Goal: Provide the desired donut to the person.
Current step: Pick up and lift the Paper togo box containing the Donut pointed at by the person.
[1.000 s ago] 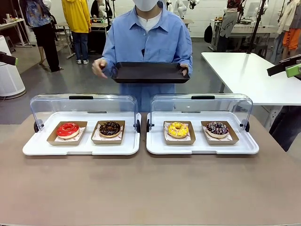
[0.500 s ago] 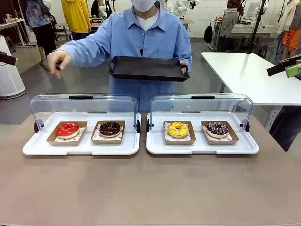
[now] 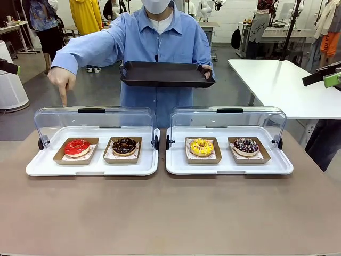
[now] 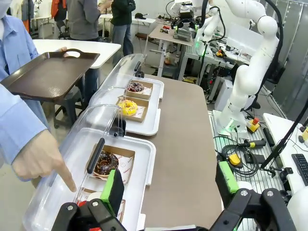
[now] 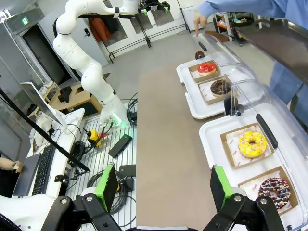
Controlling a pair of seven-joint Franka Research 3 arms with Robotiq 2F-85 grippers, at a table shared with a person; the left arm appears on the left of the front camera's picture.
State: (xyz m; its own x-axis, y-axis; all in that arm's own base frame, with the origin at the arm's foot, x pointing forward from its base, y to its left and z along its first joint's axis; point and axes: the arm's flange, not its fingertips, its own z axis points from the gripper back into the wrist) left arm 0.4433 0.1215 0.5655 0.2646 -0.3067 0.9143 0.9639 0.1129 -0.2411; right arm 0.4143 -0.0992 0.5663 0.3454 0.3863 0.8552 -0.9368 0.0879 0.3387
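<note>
The person (image 3: 160, 37) in a light blue shirt stands at the far side and holds a black tray (image 3: 166, 74) in one hand. The other hand (image 3: 62, 80) points a finger down over the red donut (image 3: 77, 146) at the far left. To its right lie a chocolate donut (image 3: 124, 145), a yellow donut (image 3: 202, 146) and a dark sprinkled donut (image 3: 246, 145), each in a cardboard tray. My left gripper (image 4: 169, 185) is open, high above the left case near the pointing hand (image 4: 45, 159). My right gripper (image 5: 163, 186) is open above the table's right end.
Two white display cases (image 3: 91, 166) (image 3: 229, 168) stand side by side on the brown table (image 3: 170, 213) with their clear lids (image 3: 93, 120) swung back. A white table (image 3: 282, 80) stands at the back right. Other people stand farther off at the back left.
The person's free hand has left the tray, swung out to picture left, and now points down over the red donut. The tray has risen slightly. Neither arm has moved.
</note>
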